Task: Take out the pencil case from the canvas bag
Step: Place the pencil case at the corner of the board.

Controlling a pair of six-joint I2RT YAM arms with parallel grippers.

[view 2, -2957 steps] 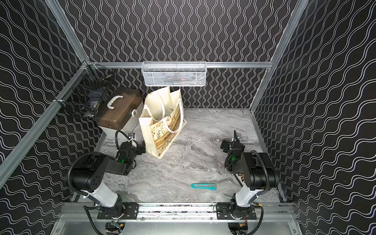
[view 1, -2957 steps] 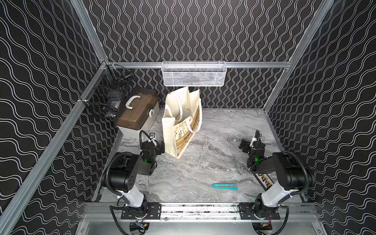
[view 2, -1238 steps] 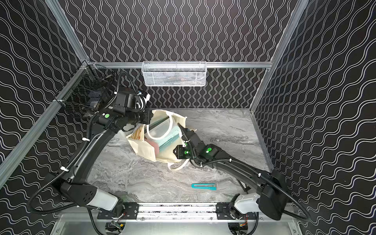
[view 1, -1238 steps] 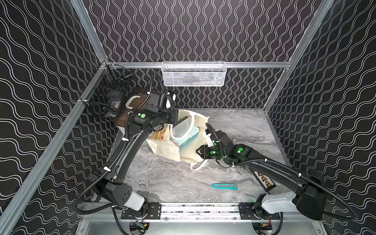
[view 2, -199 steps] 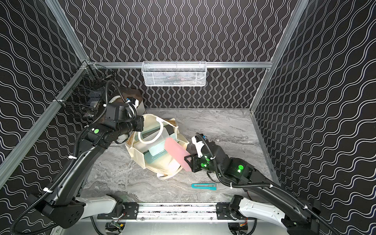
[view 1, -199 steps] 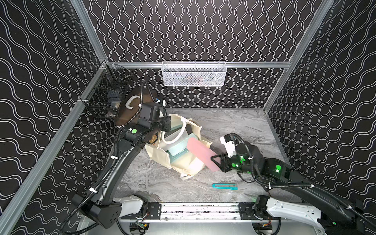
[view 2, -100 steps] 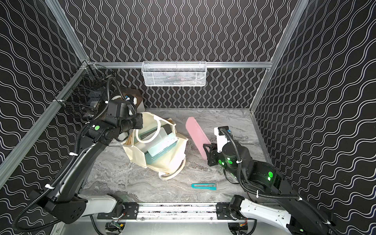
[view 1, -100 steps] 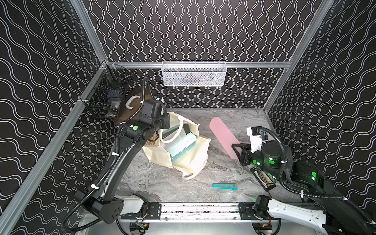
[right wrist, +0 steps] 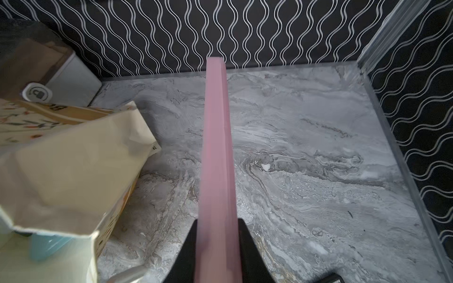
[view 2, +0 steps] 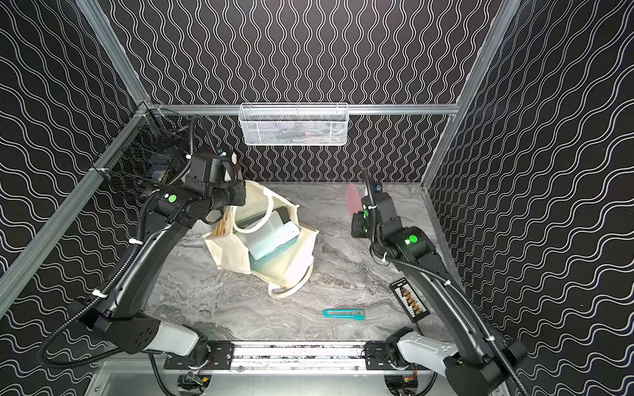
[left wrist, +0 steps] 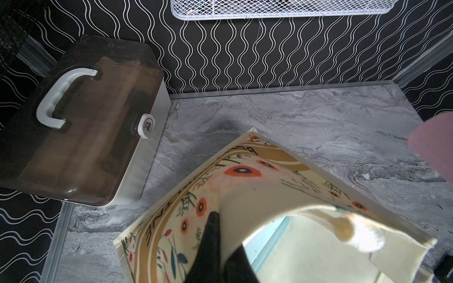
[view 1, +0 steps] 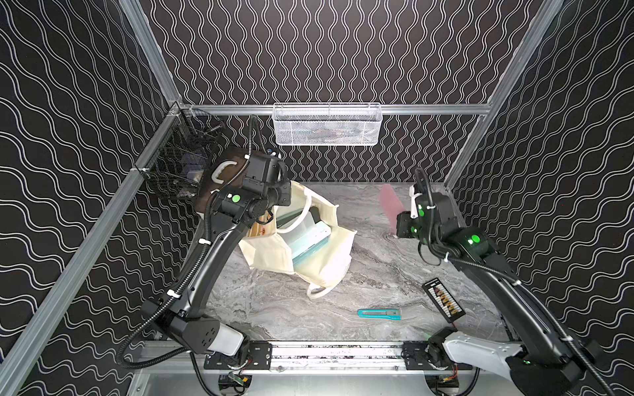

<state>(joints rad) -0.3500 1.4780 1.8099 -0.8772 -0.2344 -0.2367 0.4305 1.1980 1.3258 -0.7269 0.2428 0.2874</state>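
Canvas bag [view 1: 267, 253] slumps on the marble table [view 1: 274, 308] with its mouth gaping. Inside lie a pale teal-edged flat box [view 1: 310, 241] and a frosted white container [view 1: 296, 228] under one loop handle (a darker item behind them is too hidden to name). The left gripper [left wrist: 221, 235] is pinched tight on the bag's floral-printed wall at the rim.

The pink pencil case [right wrist: 218, 159] is outside the bag and well apart from it, over the table's back right. It juts toward the back wall, clamped edge-on at one end by the right gripper [right wrist: 217, 227].

A brown-lidded box [left wrist: 85, 134] stands beside the bag with its lid closed. The white mesh wall basket [view 1: 326, 127] holds things too faint to name.
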